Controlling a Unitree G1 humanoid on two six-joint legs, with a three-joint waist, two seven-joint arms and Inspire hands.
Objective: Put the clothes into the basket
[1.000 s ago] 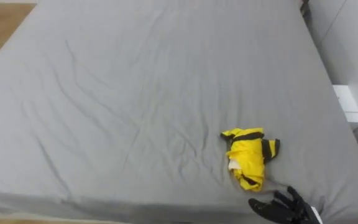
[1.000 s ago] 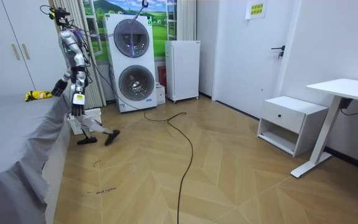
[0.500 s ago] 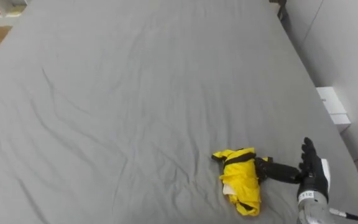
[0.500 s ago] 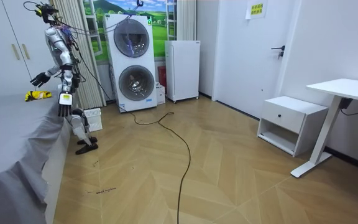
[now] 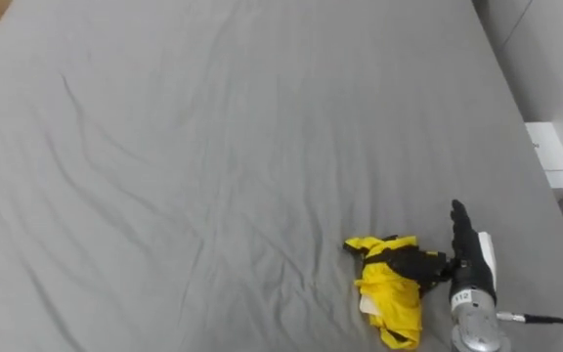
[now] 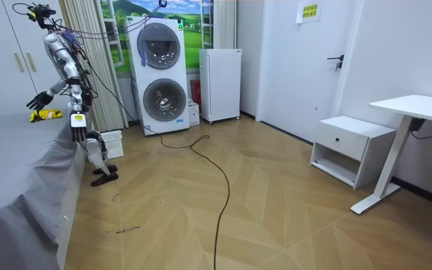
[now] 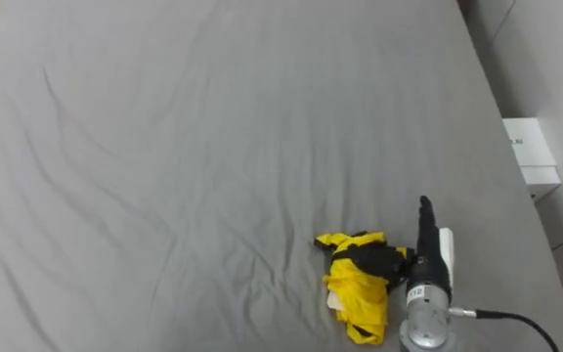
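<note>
A crumpled yellow and black garment [image 5: 389,293] lies on the grey bed sheet [image 5: 213,147] near the front right; in the room view the garment [image 6: 45,114] sits at the bed's end. My right hand [image 5: 465,269] is held above the sheet just right of it, fingers straight and pointing away from me, thumb stretched left over the cloth's black part. In the room view I stand at the bed's end with the right hand [image 6: 35,99] held out over it. My left hand [image 6: 75,120] hangs at my side.
A white box [image 5: 549,164] stands on the floor beyond the bed's right edge. Behind me in the room view are stacked washing machines [image 6: 160,75], a white fridge [image 6: 220,82], a low cabinet [image 6: 349,150] and a desk [image 6: 418,109].
My right hand has come up from the bed's front edge to the garment's right side, and its thumb is now over the cloth. I have shifted along the bed's end; the view shifted.
</note>
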